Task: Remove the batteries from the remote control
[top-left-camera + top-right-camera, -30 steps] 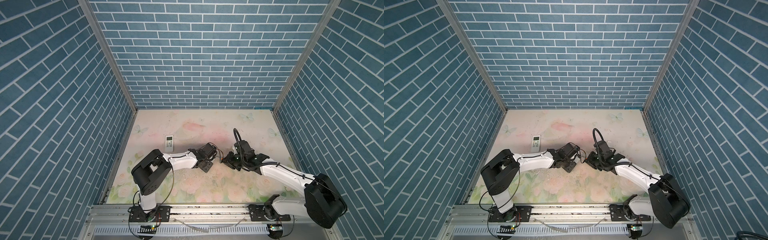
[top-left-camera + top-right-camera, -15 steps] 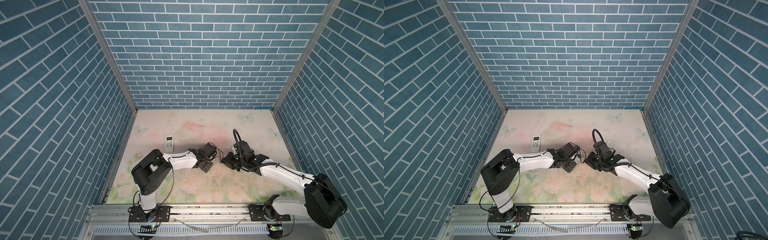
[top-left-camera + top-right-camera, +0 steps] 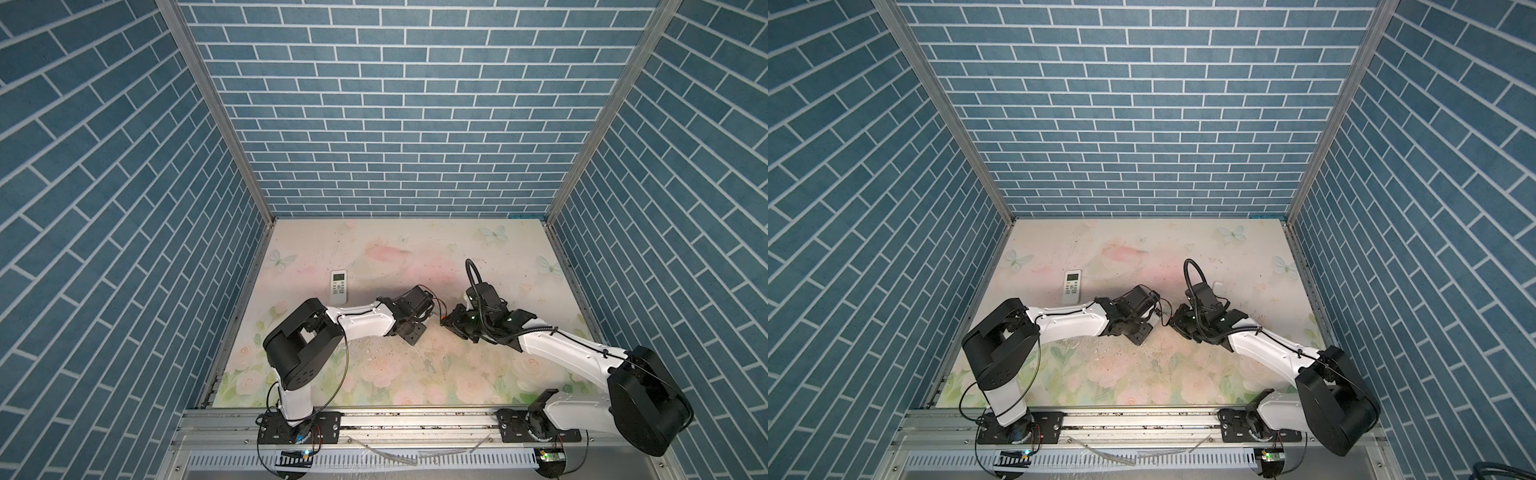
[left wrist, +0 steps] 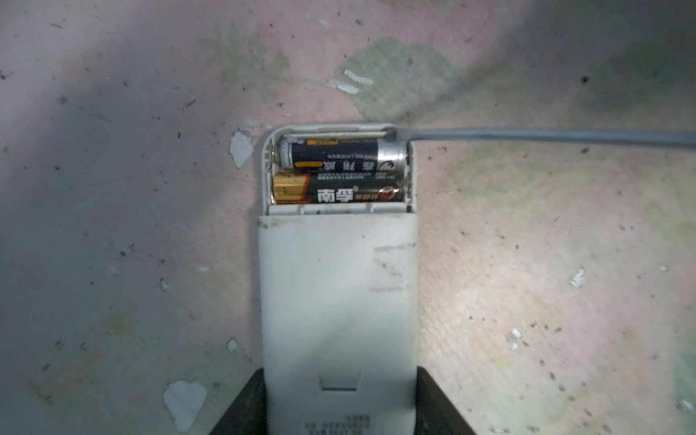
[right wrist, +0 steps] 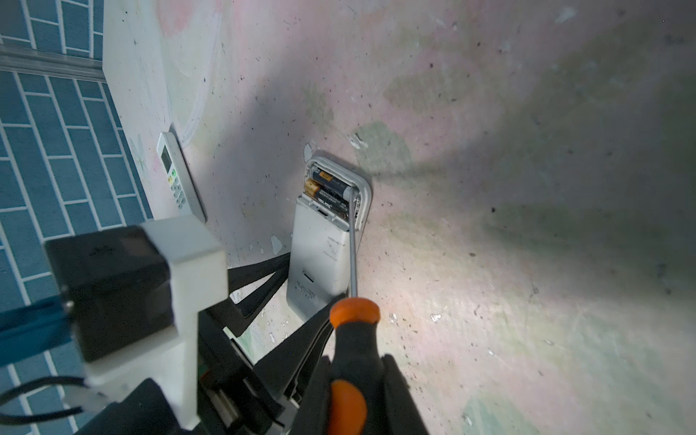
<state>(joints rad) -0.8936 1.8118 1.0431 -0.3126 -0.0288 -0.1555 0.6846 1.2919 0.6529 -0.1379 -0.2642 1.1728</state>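
Nothing has visibly moved over the last second: both arms hold the same pose near the middle of the tabletop (image 3: 415,374), with the right claw (image 5: 354,380) at 3 o'clock of the left claw (image 4: 341,403). I judge the pry has not yet paid off.

The left claw stands about half open, clamped across the sides of the remote control (image 4: 339,293), which lies back-up with its compartment uncovered. The right claw is nearly closed on the handle of the screwdriver (image 5: 352,241).

Both batteries (image 5: 331,188) sit in the compartment, 2 side by side. The screwdriver's tip rests at the silver end of the end battery (image 4: 339,156). The gold-capped battery (image 4: 339,194) reads 南孚 in white; other print is too small to read.

A second remote (image 3: 338,286) lies between 9 and 10 o'clock of the left claw.
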